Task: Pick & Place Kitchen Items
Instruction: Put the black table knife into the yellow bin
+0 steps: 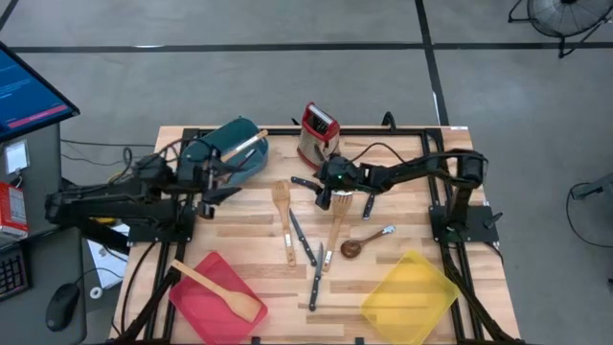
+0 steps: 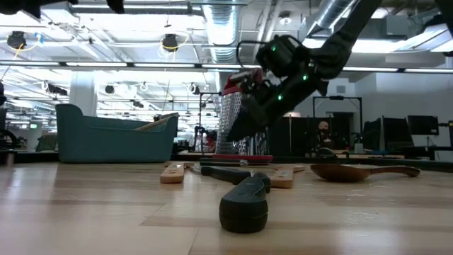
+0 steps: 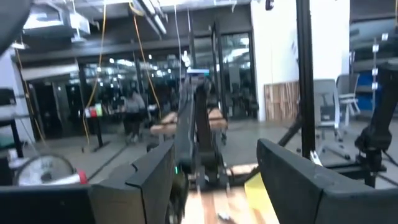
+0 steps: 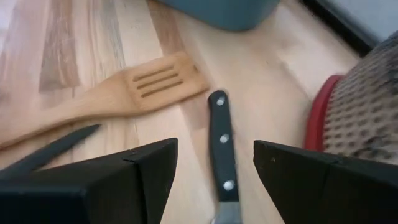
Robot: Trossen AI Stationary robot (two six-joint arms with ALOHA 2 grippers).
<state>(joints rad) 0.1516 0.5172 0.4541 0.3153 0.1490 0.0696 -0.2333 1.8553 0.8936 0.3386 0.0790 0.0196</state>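
Right gripper (image 4: 214,171): fingers spread wide and empty, poised above a black-handled steel knife with three rivets (image 4: 221,149), whose handle lies on the bare wood between the two fingertips; in the high view this gripper (image 1: 330,188) sits over the table's middle rear, just in front of the red-topped steel box grater (image 1: 317,134). Beside the knife, a light wooden slotted spatula (image 4: 118,94) lies flat, its slotted head near the knife's handle end; a dark pointed blade (image 4: 50,149) lies just below it. Left gripper (image 1: 218,182): fingers parted, holding nothing, raised at the table's left rear next to the teal bin (image 1: 233,149), in which a wooden handle (image 1: 251,142) leans. Further items on the light wooden slatted table (image 1: 239,235): a second slotted wooden spatula (image 1: 335,225) right of centre; two more black-handled knives (image 1: 305,240) crossing near the middle; another knife (image 1: 315,283) toward the front; a dark wooden spoon (image 1: 352,247) lying to the right. Red bin (image 1: 215,297), front left, holds a light wooden spatula (image 1: 220,289). Yellow bin (image 1: 410,297), front right. In the low view, a black handle end (image 2: 244,202) lies nearest the camera.
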